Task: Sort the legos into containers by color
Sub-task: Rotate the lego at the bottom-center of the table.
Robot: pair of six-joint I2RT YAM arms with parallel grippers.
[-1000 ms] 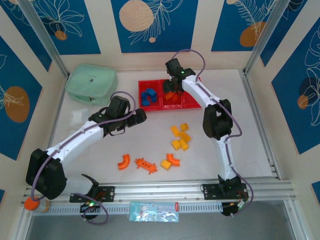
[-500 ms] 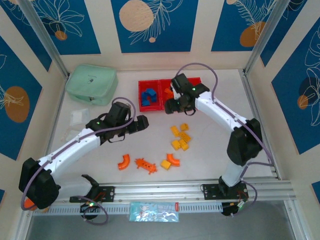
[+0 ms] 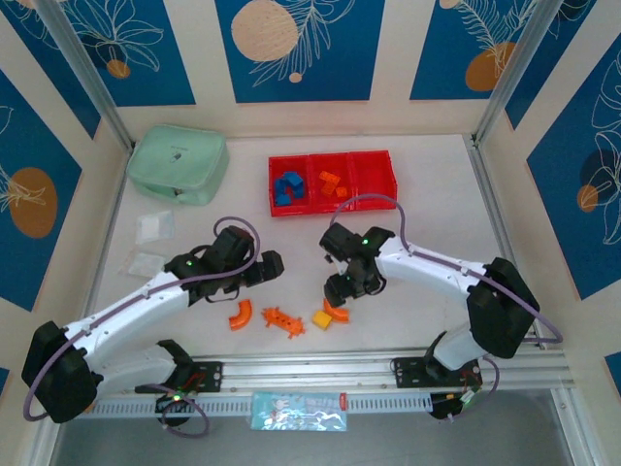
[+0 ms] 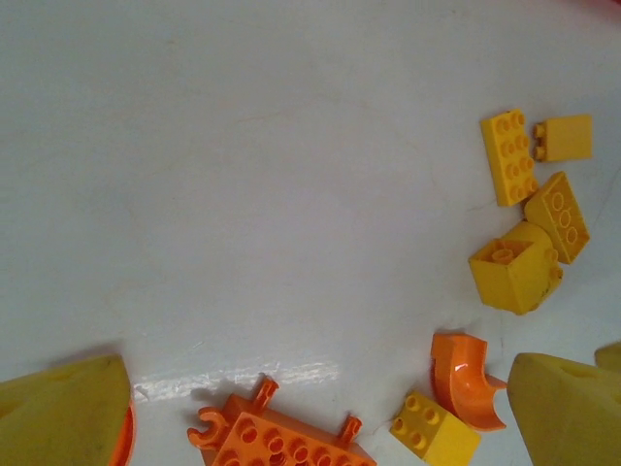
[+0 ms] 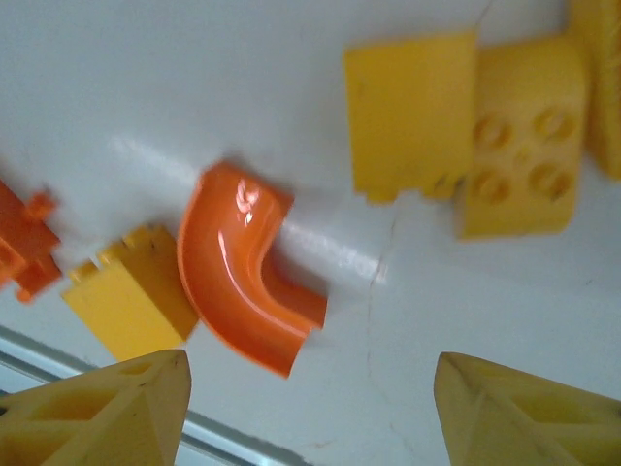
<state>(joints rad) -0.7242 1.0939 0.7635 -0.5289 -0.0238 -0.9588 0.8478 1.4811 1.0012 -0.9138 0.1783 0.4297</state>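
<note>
White tabletop (image 3: 427,194) fills the middle of the top view, walled by blue panels printed with pale leaves (image 3: 340,58); a mint-green soft zip pouch (image 3: 178,165) sits upper left. Just right of it lies the bright red three-bin plastic tray (image 3: 374,180), glossy and shallow, with blue plastic bricks (image 3: 287,187) in its left bin and orange bricks (image 3: 331,183) in the middle one. Low in the frame, an orange curved arch (image 3: 240,314), an orange toothed piece (image 3: 283,320) and a small yellow block (image 3: 321,317) lie loose. The left gripper (image 3: 264,267) hangs higher in the frame, jaws spread wide and empty. The right gripper (image 3: 340,289) hovers over a second orange arch (image 5: 247,267), fingers partly spread, gripping nothing; studded yellow bricks (image 5: 519,136) lie upper right in its wrist view
</note>
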